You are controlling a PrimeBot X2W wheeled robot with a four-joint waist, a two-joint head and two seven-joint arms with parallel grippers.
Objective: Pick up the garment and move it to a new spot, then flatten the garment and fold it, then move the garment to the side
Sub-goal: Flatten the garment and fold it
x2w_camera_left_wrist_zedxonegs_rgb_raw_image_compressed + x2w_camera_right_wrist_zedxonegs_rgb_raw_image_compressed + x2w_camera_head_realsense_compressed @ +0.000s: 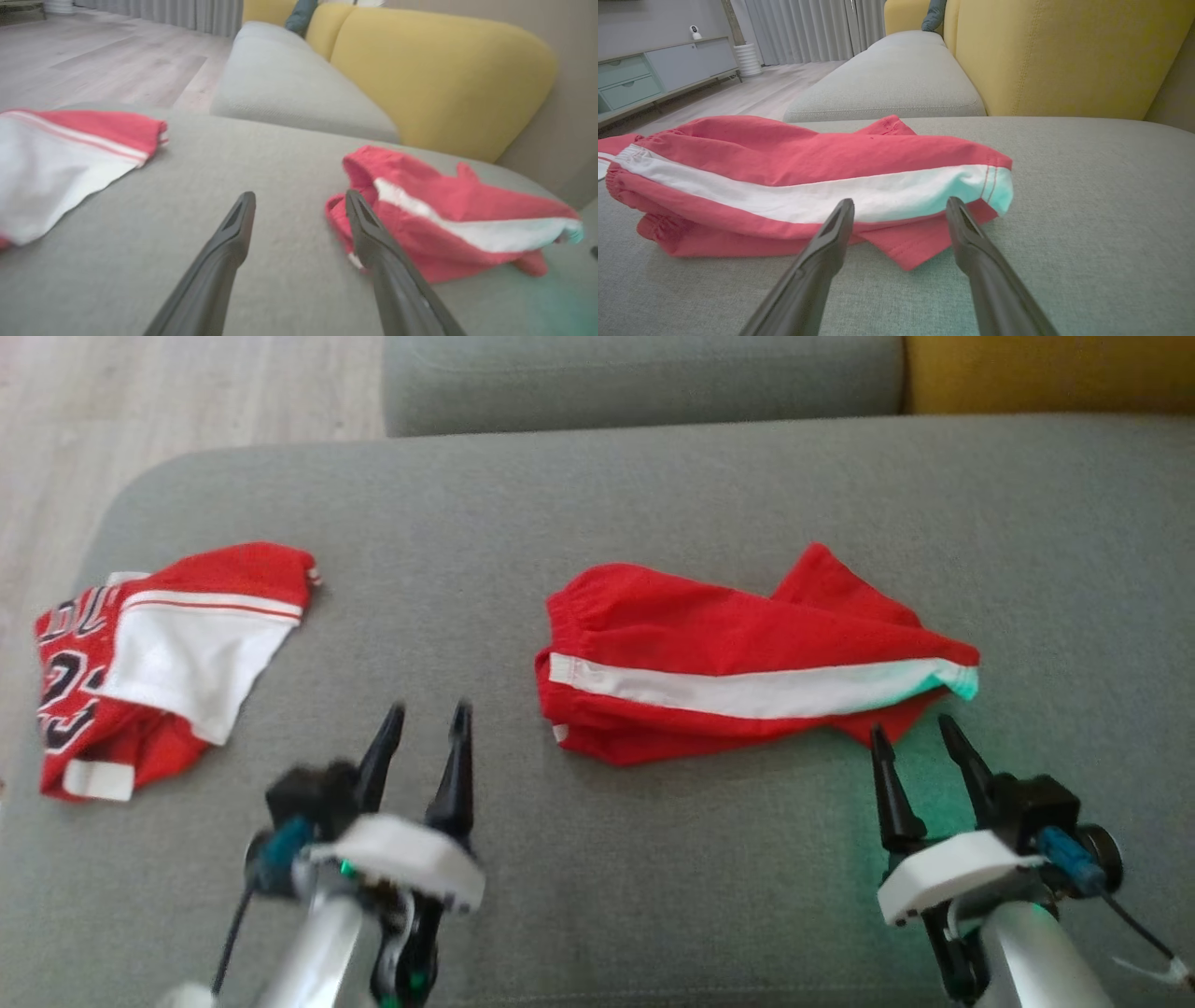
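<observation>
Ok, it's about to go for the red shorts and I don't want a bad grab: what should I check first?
1. The left gripper is open: ok.
2. The right gripper is open: ok.
3. The red shorts with a white side stripe lie uncovered on the grey fabric cushion: ok.
4. Shorts spread flat: not ok, layers overlap.
5. The red and white printed jersey lies apart from the shorts: ok.
6. Right fingertips touching the hem: no.
</observation>
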